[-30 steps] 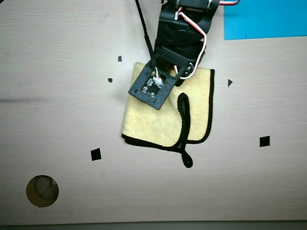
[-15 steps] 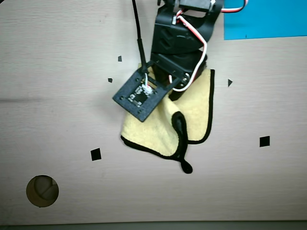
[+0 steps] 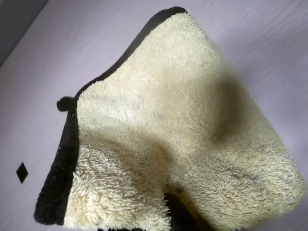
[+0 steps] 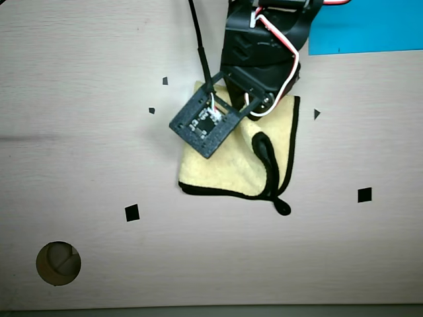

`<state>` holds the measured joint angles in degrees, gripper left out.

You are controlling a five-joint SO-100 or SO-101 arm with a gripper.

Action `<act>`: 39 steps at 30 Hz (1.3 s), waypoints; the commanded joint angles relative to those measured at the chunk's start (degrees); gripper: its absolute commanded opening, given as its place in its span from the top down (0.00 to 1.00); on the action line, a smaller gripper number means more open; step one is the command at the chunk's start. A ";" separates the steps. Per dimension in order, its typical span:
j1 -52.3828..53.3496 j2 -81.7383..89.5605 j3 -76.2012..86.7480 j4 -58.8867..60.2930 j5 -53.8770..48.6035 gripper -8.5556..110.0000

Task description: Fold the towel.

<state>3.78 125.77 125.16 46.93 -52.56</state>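
Towel (image 4: 225, 165) sits mid-counter (image 4: 99, 79) in the overhead view, yellow pile up, black trim along its 3 and 6 o'clock edges — one flap looks already turned over, its trim curling near 4 o'clock. The arm hangs over the towel's 12 o'clock side, camera board covering that corner. Wrist view: fleece fills the picture (image 3: 183, 125), a lifted fold at 7 o'clock. The gripper is clenched. Mid-fold, I'd say; next comes carrying an edge across and laying it flat.
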 commanded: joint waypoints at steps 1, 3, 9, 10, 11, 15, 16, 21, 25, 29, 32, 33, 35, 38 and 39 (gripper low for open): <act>-2.11 2.90 -5.01 1.41 1.58 0.93; -2.99 2.90 -5.19 1.76 2.29 0.93; -5.19 1.23 -4.66 1.76 5.36 0.92; -5.54 1.05 -4.39 1.58 6.06 0.91; -5.80 0.97 -3.96 1.32 6.94 0.90; -6.24 1.14 -1.76 1.41 6.77 0.87; -6.06 1.32 -1.23 1.67 6.24 0.86; -5.10 1.76 -1.14 7.12 5.98 0.82; -5.54 2.02 -3.78 14.24 7.65 0.80; -6.15 2.11 -7.03 20.57 9.58 0.80; -6.68 2.11 -8.88 22.59 10.90 0.80; -6.68 2.11 -9.14 22.50 11.16 0.80; -7.03 1.76 -9.32 21.27 11.95 0.81; -7.65 0.70 -9.49 19.34 16.26 0.81; -7.91 0.00 -9.84 18.98 18.11 0.82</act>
<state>-2.99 126.04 120.23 67.85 -38.58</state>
